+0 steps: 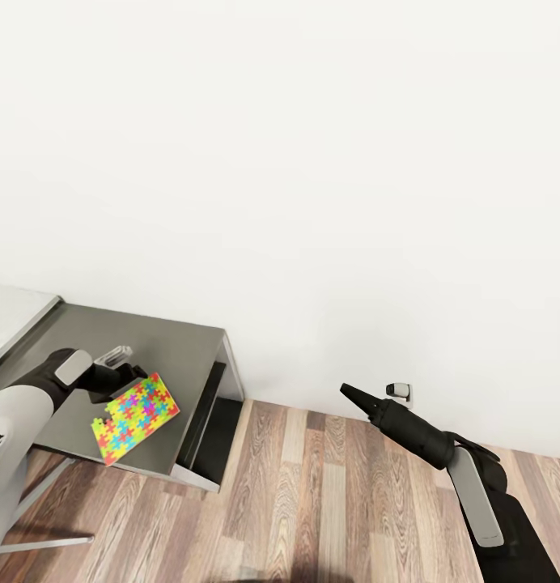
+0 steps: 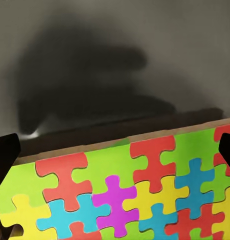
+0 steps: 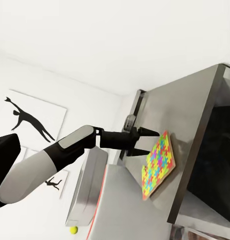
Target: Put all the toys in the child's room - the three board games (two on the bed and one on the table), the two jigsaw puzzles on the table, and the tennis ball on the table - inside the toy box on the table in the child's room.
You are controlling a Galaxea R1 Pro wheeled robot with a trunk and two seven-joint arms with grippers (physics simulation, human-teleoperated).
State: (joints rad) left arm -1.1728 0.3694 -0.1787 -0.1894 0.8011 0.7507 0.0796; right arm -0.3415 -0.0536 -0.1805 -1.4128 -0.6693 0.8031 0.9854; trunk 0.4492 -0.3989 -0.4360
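The left gripper (image 1: 133,379) is gripping a jigsaw puzzle (image 1: 136,417), its fingers (image 2: 6,152) clamping the near edge of the square, as the left wrist view shows with a dark fingertip at either side of the coloured pieces. The right wrist view confirms it: the two black fingers (image 3: 144,133) are straddling the edge of the puzzle (image 3: 157,165). The puzzle is hanging tilted, with its far edge dipping toward the dark grey cabinet (image 1: 163,340). It is sitting over the cabinet's front portion, near the corner closest to the wood-plank floor (image 1: 312,502). Whether that lower edge is touching the surface cannot be told. An edge grip suits so thin a piece, since it offers no other purchase.

The right gripper (image 1: 350,394) is hanging idle over the floor, well apart from the cabinet, carrying nothing. Its fingers are spread open, though they appear as one point in the head view.

The light tabletop (image 1: 13,312) is showing at the far left, beside the cabinet. The tennis ball (image 3: 73,230) is appearing small and distant in the right wrist view. A silhouette picture (image 3: 30,122) is hanging on the white wall.

Judgement: the puzzle is in carriage and needs bringing to the toy box, kept level enough not to slip from the grip.
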